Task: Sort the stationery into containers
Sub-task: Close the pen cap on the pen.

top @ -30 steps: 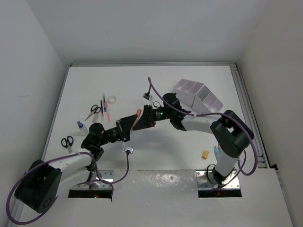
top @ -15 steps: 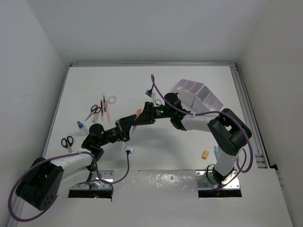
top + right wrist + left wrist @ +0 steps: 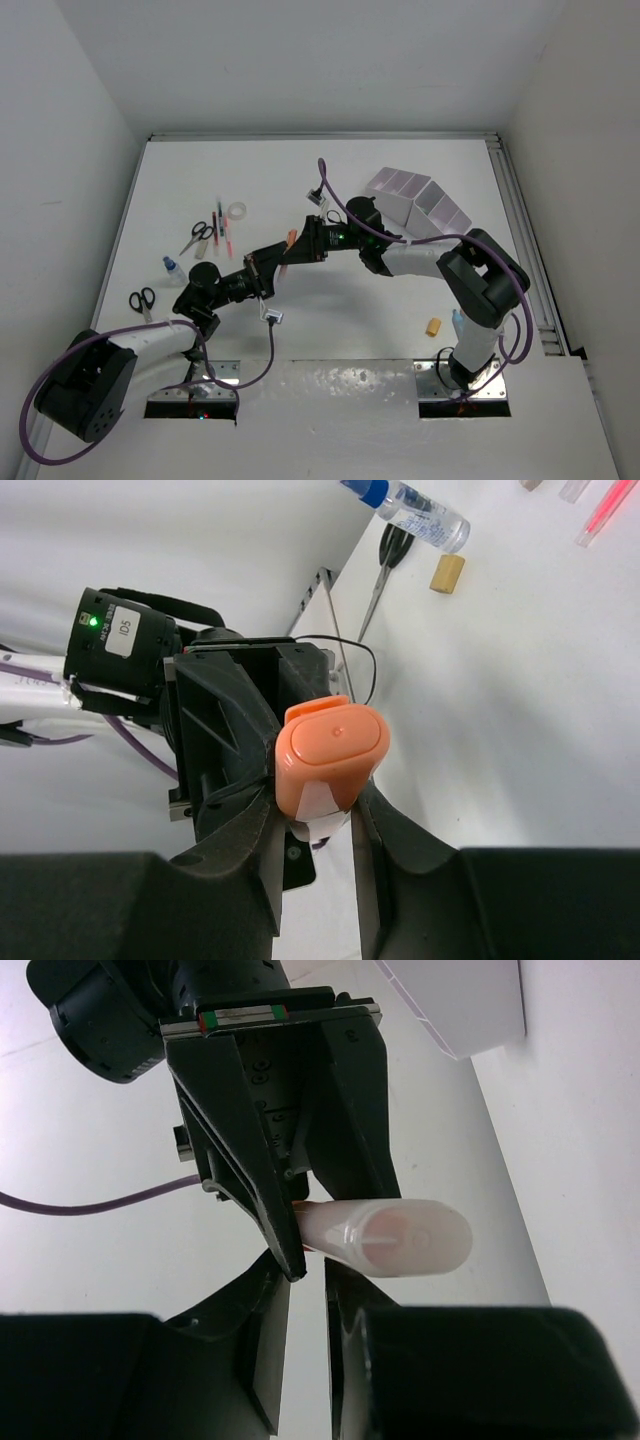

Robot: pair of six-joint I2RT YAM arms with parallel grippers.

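Right gripper (image 3: 312, 805) clamped the orange-capped pen (image 3: 330, 748) at frame centre, left gripper (image 3: 307, 1275) with jaws nearly together — a firm hold needed confirming before swinging to the organiser (image 3: 402, 212), upper right.

Both arms reach toward each other, wrists roughly level, grippers nose to nose. My left arm (image 3: 150, 340) runs out from its base, up and to the right. My right arm (image 3: 430, 262) folds at the elbow and stretches left. Left gripper (image 3: 308, 1272): fingers drawn almost together, thin slit between. Right gripper (image 3: 314, 815): fingers clamped on the orange-capped marker (image 3: 330, 745).
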